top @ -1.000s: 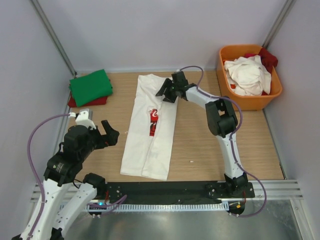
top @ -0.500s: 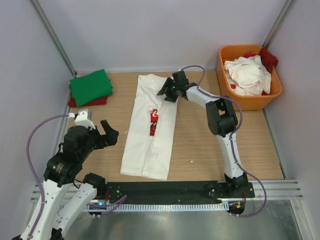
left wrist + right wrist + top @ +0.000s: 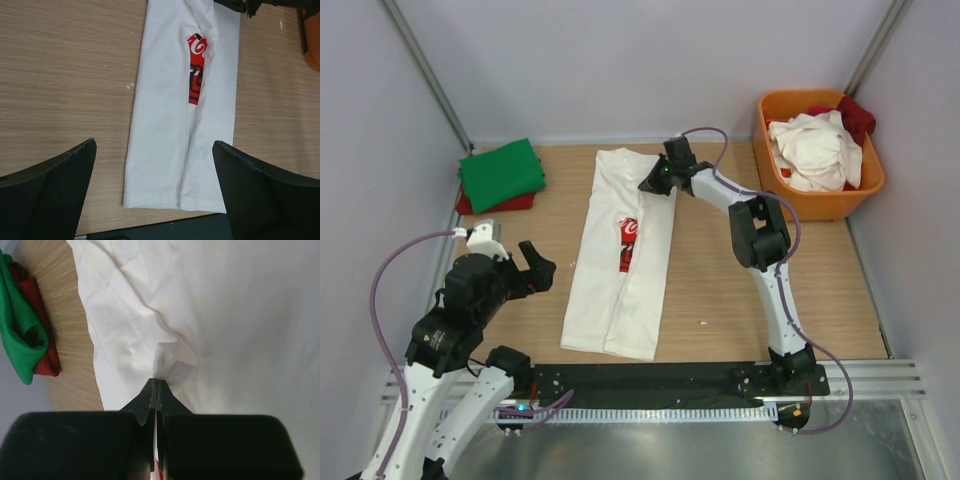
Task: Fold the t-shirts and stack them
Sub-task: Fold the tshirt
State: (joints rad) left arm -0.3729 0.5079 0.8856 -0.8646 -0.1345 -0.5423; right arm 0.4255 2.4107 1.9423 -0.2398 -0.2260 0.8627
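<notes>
Top view, shirt: I see the white t-shirt (image 3: 618,270) folded into a long strip on the table (image 3: 740,280). Its long axis runs from near to far, with the far end leaning slightly right.
Top view, print: the red print (image 3: 627,243) shows along the fold line, in the far half of the strip.
Top view, right gripper (image 3: 658,180): it is down at the middle of the strip's width, near the far end.
Top view, left gripper (image 3: 535,265): it is spread wide, left of the strip and apart from it.
Top view, stack: the green t-shirt (image 3: 500,172) lies folded on the red t-shirt (image 3: 515,203) at the far left.
Top view, tub: the orange tub (image 3: 817,206) at the far right holds a bundled white shirt (image 3: 815,150) and red cloth (image 3: 856,114).
Left wrist: the strip's square-cut near end (image 3: 170,200) points at my camera, and both fingers (image 3: 55,185) are wide apart, holding nothing.
Right wrist: the jaws are pinched tight on a puckered ridge of white cloth (image 3: 165,355).
Right wrist, side: the green and red stack (image 3: 22,340) sits at the left edge.
</notes>
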